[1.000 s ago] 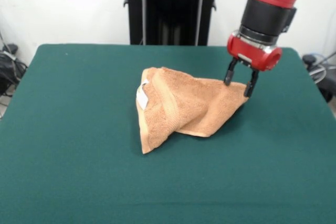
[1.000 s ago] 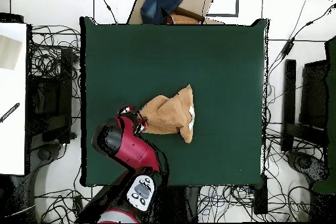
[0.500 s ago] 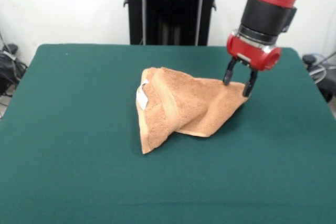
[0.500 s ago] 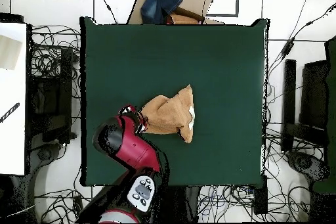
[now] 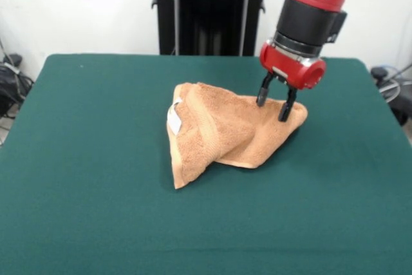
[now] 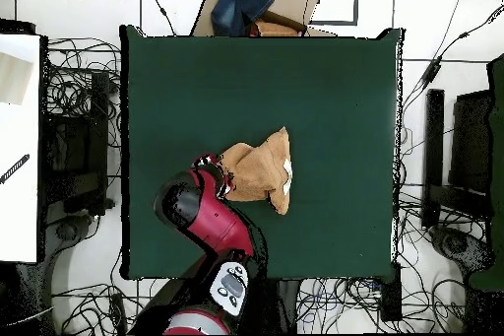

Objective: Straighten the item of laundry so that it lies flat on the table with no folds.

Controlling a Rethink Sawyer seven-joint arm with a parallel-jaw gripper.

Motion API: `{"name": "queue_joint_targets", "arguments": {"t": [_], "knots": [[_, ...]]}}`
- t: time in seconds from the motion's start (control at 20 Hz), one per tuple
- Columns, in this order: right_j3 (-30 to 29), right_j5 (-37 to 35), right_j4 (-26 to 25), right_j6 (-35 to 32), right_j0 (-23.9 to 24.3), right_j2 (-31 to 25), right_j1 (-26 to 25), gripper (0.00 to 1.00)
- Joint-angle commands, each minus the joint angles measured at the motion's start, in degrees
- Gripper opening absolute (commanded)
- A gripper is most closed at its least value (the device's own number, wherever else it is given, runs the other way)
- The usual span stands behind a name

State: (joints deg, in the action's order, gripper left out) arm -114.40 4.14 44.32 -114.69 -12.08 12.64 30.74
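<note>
One terry towel [image 5: 225, 130] (crumpled wedge) | felt table [image 5: 96, 217] | hand [image 5: 274, 105] open, fingers spread

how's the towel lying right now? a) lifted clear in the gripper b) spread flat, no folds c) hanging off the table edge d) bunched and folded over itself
d: the orange-tan towel sits humped and folded on the green table, with the open gripper at its corner.
</note>
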Motion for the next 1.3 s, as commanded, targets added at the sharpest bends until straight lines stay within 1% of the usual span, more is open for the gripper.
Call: {"name": "queue_joint_targets", "arguments": {"t": [0.05, 0.25, 0.9, 1.2, 1.3], "knots": [[1.2, 2.8, 1.0, -14.1, -0.5, -3.3, -2.0, 1.0], [1.3, 2.2, 2.7, -14.2, -2.6, -1.4, -2.3, 1.0], [1.0, 2.1, 1.3, -14.1, -1.1, -2.2, -1.7, 1.0], [1.7, 4.7, -0.1, -14.5, 0.4, -3.6, -2.7, 1.0], [2.0, 5.1, 0.8, -14.9, -0.4, -3.4, -3.2, 1.0]]}}
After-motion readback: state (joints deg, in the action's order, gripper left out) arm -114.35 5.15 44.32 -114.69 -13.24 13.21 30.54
